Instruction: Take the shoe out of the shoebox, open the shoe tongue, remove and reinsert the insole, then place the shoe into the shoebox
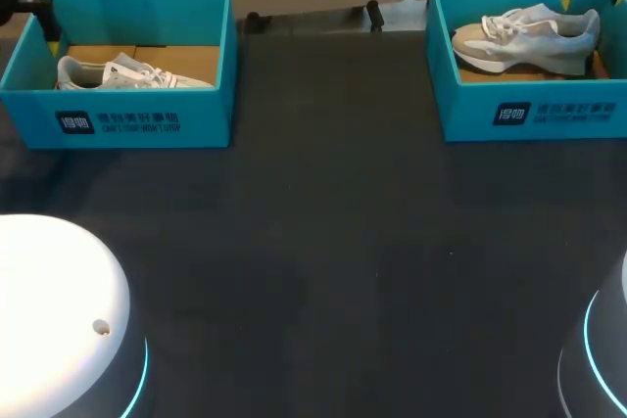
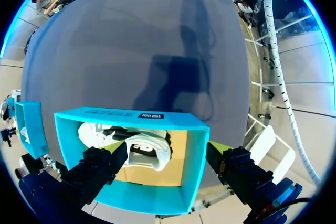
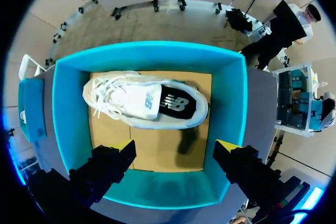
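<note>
The right-hand shoe (image 1: 524, 34) (image 3: 144, 100), pale grey and white, stands on its sole on the brown cardboard floor of the right-hand shoebox (image 1: 534, 110) (image 3: 68, 114). Its toe points toward the desk's left edge, and its dark insole shows through the opening. This teal box sits open at the far right corner of the desk (image 1: 323, 242).

The right gripper (image 3: 175, 145) hangs above that box. Its two yellow-tipped fingers are spread wide with only the box floor and wall beneath them, and it has hold of nothing.

The left-hand shoe (image 1: 127, 73) (image 2: 142, 145), also white, lies in the left-hand shoebox (image 1: 137, 119) (image 2: 191, 166), a matching teal box at the far left corner of the desk. Its heel is toward the desk's left edge, and the box's near wall hides its lower part in the head view.

The left gripper (image 2: 168, 147) hangs over this box with its fingers wide apart. One finger is above the shoe and the other is out past a side wall of the box, and it grasps nothing.

The two boxes stand well apart, with dark desk between them. White rounded arm bases (image 1: 49, 310) with blue light rings sit at the near corners.
</note>
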You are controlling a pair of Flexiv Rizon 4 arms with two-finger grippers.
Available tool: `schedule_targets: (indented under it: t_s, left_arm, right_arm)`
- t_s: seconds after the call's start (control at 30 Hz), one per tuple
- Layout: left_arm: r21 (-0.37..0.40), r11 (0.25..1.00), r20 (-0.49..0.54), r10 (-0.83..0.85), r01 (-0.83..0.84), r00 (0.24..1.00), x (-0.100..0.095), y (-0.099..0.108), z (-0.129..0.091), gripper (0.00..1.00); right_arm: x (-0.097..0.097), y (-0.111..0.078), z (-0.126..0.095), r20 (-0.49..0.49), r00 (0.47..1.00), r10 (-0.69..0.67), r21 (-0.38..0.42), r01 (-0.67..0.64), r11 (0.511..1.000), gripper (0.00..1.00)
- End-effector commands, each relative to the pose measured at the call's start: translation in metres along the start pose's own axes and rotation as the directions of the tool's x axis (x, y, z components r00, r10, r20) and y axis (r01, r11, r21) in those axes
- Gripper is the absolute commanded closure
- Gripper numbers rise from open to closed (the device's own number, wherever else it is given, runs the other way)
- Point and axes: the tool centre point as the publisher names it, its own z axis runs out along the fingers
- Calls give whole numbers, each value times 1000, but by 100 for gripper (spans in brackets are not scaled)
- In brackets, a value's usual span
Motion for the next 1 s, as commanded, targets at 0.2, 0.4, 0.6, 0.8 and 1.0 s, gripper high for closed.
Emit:
schedule_targets:
  t_s: [0.2,0.4,0.6,0.8,1.0]
  left_arm:
    - [-3,1000,-1,1,-1,1000,0,-2,0,0]
    - [-3,1000,-1,1,-1,1000,0,-2,0,0]
    - [-3,1000,-1,1,-1,1000,0,-2,0,0]
    - [-3,1000,-1,1,-1,1000,0,-2,0,0]
    - [-3,1000,-1,1,-1,1000,0,-2,0,0]
  right_arm:
    - [-9,25,20,32,999,24,-21,-23,1000,0]
    - [-13,32,30,68,997,40,-20,-38,999,0]
    - [-18,38,41,73,996,50,-14,-49,999,0]
    - [-27,42,52,81,994,69,-3,-69,998,0]
    - [-37,46,60,85,993,83,11,-84,996,0]
